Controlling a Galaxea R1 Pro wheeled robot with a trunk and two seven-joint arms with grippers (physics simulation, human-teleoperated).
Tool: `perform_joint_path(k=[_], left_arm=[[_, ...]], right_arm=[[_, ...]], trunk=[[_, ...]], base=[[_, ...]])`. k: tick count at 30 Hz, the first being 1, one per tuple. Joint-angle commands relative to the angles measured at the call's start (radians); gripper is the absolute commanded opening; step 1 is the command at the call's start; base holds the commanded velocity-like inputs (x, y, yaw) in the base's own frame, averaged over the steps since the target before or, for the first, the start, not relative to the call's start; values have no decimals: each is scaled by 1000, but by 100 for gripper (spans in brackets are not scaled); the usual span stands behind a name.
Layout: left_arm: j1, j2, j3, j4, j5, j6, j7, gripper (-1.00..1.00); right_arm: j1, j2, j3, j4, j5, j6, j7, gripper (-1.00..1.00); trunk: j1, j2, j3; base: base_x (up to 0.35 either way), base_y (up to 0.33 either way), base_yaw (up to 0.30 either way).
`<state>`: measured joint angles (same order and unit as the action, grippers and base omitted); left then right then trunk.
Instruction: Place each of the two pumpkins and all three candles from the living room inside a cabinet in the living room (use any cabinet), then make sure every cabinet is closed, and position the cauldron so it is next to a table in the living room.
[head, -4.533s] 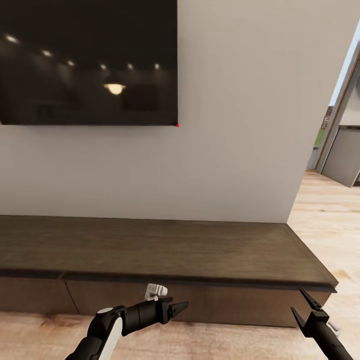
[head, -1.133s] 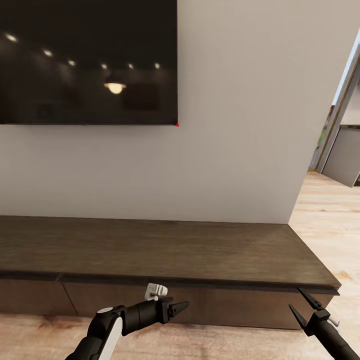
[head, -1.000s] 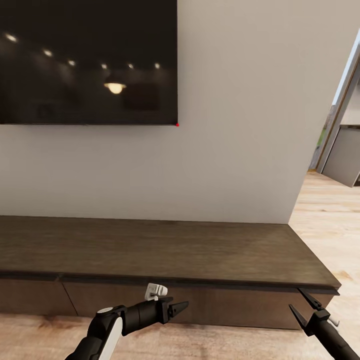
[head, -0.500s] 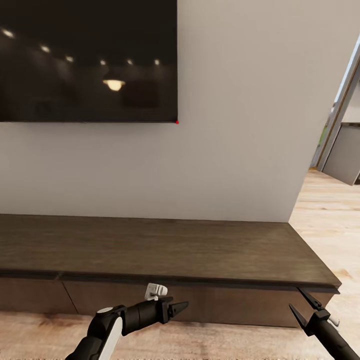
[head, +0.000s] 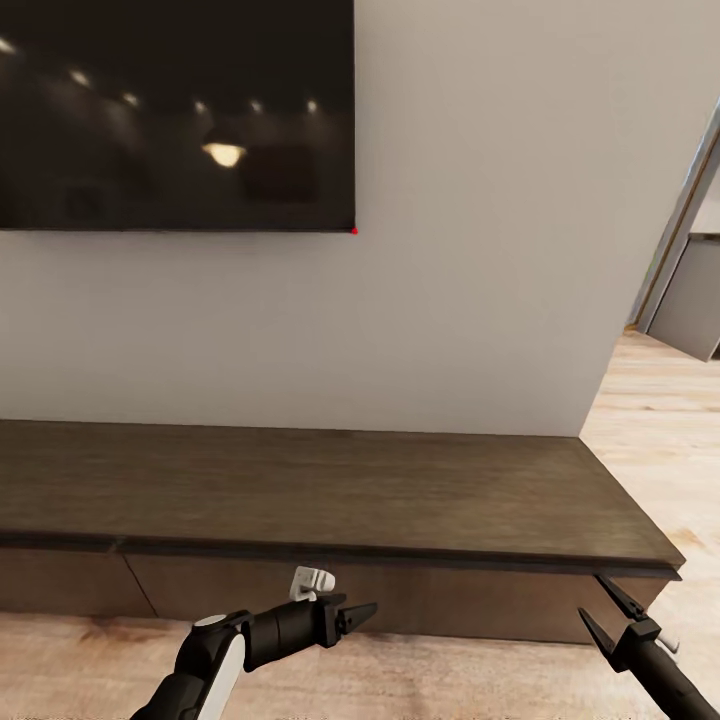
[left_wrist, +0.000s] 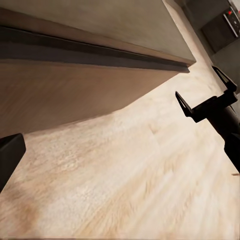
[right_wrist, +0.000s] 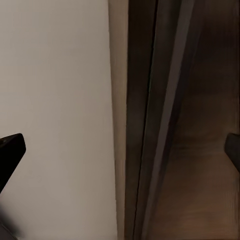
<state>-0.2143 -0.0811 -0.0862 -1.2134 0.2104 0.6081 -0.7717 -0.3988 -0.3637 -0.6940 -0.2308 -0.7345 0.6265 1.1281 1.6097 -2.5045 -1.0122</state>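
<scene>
Head view has the cabinet (head: 330, 490) below the TV (head: 175, 110), drawers shut, both grippers, left (head: 352, 615) and right (head: 603, 607), spread empty before its front; likely stiff and heavy, best pulled by the drawer's top edge.

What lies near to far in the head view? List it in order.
left gripper → cabinet → wall with the TV mounted on it.
</scene>
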Motion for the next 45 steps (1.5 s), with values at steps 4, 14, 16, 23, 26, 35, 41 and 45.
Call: perform_joint_path(k=[4, 14, 16, 23, 26, 35, 41, 45], left_arm=[[0, 0, 0, 1, 6, 7, 0, 100], [0, 0, 0, 2, 6, 7, 1, 100], [0, 0, 0, 2, 6, 7, 0, 100], [0, 0, 0, 2, 6, 7, 0, 100], [0, 0, 0, 2, 6, 7, 0, 100], [0, 0, 0, 2, 6, 7, 0, 100], [0, 0, 0, 2, 6, 8, 0, 100], [0, 0, 0, 3, 6, 8, 0, 100]], right_arm=[[0, 0, 1, 1, -6, 7, 1, 100], [0, -1, 1, 1, -6, 7, 7, 100], [0, -1, 1, 1, -5, 8, 12, 100], [0, -6, -1, 3, -5, 9, 25, 100], [0, -11, -1, 8, -6, 10, 30, 100], [0, -14, -2, 21, -7, 10, 33, 100], [0, -14, -2, 22, -7, 9, 33, 100], [0, -14, -2, 22, -7, 9, 33, 100]], trunk=[[2, -1, -17], [4, -3, -40], [5, -3, -44], [5, -3, -44], [6, -4, -55], [8, -5, -71], [9, -5, -78], [9, -5, -78]], base=[[0, 0, 0], [0, 0, 0], [0, 0, 0], [0, 0, 0], [0, 0, 0], [0, 0, 0], [0, 0, 0], [0, 0, 0]])
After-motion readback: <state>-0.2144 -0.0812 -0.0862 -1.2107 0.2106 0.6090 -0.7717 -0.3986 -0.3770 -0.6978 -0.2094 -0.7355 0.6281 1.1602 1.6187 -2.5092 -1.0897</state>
